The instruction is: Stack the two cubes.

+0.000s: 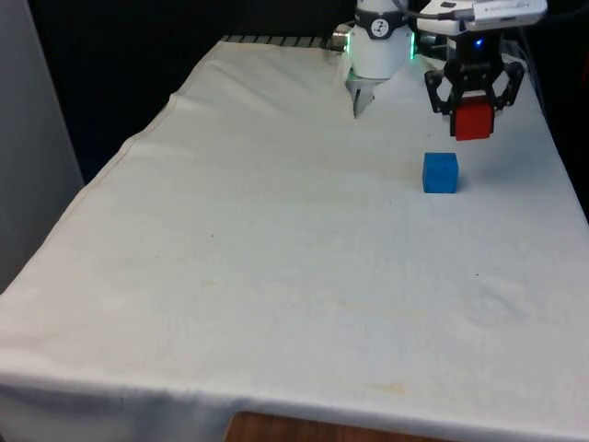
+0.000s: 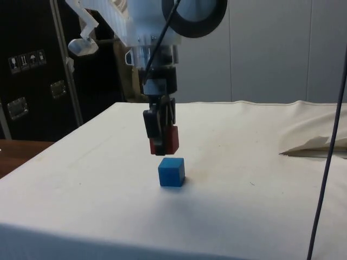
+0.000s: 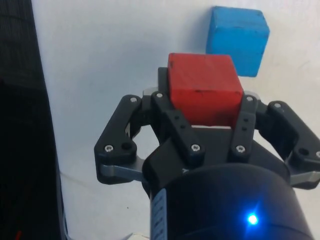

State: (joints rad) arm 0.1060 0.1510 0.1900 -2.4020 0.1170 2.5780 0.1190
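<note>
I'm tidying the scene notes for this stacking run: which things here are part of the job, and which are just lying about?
Part of the job:
- red cube, held off the table in the gripper, jaws closed on it
- blue cube, resting on the cloth, not yet under the red one

Just lying about:
- white cloth covering the table, with a raised fold

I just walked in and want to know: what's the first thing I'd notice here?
Your eye would go to the red cube, pinched in the black gripper and held up in the air above the white cloth. Next comes the blue cube, sitting alone on the cloth close by, a little lower than the red one and not yet under it.
</note>
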